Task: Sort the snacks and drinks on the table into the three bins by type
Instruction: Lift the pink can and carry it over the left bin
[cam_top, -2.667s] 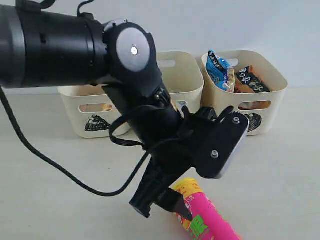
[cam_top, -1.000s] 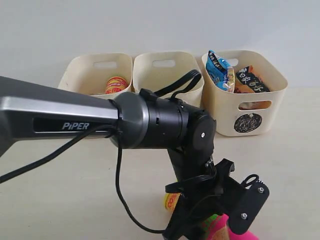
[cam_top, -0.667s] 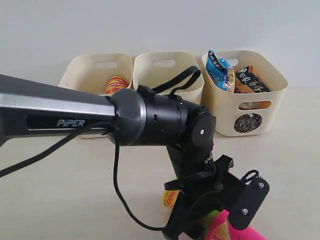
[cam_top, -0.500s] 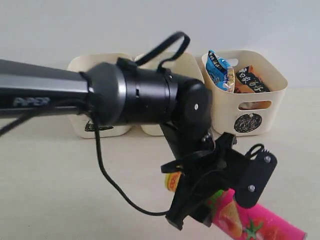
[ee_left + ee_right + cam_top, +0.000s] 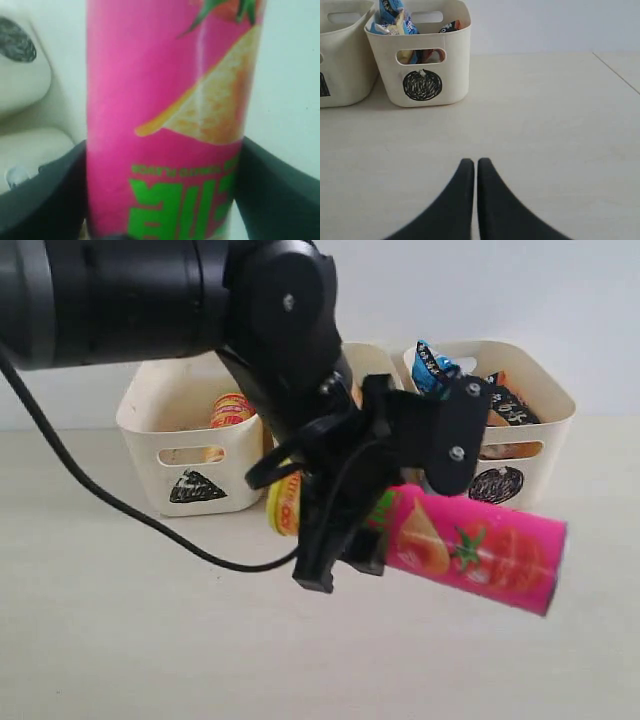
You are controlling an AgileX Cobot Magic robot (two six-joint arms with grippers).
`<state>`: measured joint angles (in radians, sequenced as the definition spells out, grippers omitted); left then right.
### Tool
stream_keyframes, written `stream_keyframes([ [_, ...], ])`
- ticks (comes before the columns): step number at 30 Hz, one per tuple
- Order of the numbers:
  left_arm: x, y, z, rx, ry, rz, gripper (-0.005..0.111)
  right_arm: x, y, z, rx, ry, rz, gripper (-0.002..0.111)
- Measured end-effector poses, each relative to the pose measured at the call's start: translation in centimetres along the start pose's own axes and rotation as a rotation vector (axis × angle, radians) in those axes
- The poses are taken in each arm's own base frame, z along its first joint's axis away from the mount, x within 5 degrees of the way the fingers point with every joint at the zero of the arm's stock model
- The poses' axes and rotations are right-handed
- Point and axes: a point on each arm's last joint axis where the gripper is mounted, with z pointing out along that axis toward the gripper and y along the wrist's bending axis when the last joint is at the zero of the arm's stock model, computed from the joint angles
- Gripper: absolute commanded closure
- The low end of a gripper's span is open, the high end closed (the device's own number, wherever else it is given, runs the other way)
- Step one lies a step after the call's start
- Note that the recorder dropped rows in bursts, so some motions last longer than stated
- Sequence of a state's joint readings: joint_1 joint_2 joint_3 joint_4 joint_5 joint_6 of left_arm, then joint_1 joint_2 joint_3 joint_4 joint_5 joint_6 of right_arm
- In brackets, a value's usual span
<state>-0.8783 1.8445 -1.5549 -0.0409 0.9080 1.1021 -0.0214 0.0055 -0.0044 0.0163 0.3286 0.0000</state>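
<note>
Pink tube (image 5: 472, 552) horiz., midair

I am holding a pink tube (image 5: 470, 550) whose wrap is gleaming glossy and smooth against my left gripper's (image 5: 165, 200) matt black fingers (image 5: 280, 195). The cream circle-marked bin (image 5: 455, 65) is looking like smooth plastic, and the pale table (image 5: 545, 115) is showing matt.

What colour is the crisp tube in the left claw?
Pink crisp tube, green lettering; left wrist view.
</note>
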Motion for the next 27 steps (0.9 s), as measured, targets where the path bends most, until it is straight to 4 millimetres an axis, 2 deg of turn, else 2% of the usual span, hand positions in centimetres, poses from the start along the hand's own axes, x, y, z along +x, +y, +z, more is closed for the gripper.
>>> stream_keyframes([
  [9,6.3,2.9,-2.0,-0.076,0.061,-0.318,0.102,0.0,0.0,0.0,0.0,0.0,0.0,0.108],
  [16,12.2,4.7,-3.0,-0.145,0.108,-0.608,0.102,0.0,0.0,0.0,0.0,0.0,0.0,0.108],
  [27,18.7,7.6,-4.9,-0.439,0.001,-1.049,0.102,0.0,0.0,0.0,0.0,0.0,0.0,0.108],
])
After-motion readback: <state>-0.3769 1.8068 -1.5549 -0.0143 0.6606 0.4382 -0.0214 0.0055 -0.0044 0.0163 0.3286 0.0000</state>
